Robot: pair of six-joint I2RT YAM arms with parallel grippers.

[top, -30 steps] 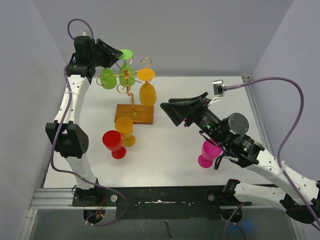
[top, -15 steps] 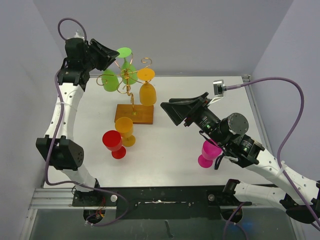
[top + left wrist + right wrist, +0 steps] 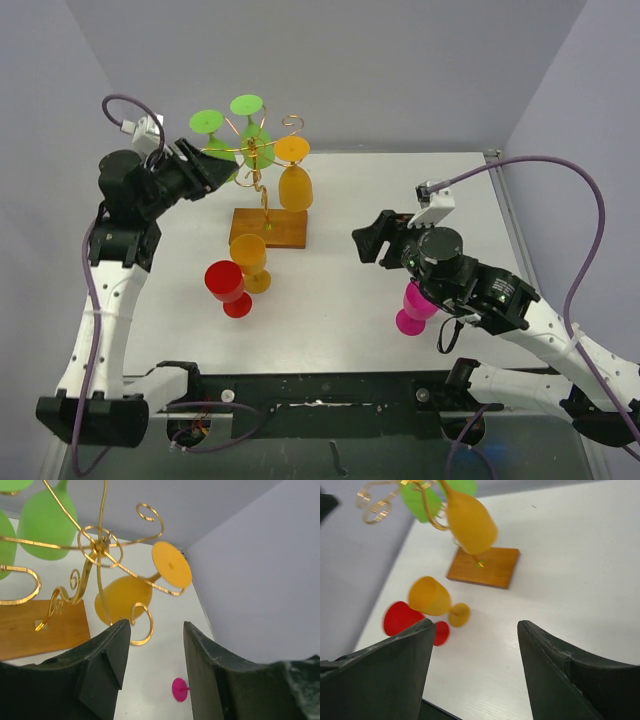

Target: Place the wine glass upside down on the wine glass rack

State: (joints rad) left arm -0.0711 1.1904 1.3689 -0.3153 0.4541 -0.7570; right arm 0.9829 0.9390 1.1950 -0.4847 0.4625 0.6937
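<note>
The wine glass rack stands at the back middle on its wooden base. Two green glasses and an orange glass hang upside down on it. A yellow glass, a red glass and a pink glass stand on the table. My left gripper is open and empty, just left of the rack. In the left wrist view the rack and orange glass lie beyond the open gripper. My right gripper is open and empty above the table, right of the base.
The pink glass is partly hidden under my right arm. In the right wrist view the yellow glass and red glass stand left of the open gripper, with the wooden base behind. Grey walls close in at the back and sides.
My left gripper has drawn back from the rack, up and toward the front; a green glass now hangs free there. My right gripper has pulled back and tilted down.
</note>
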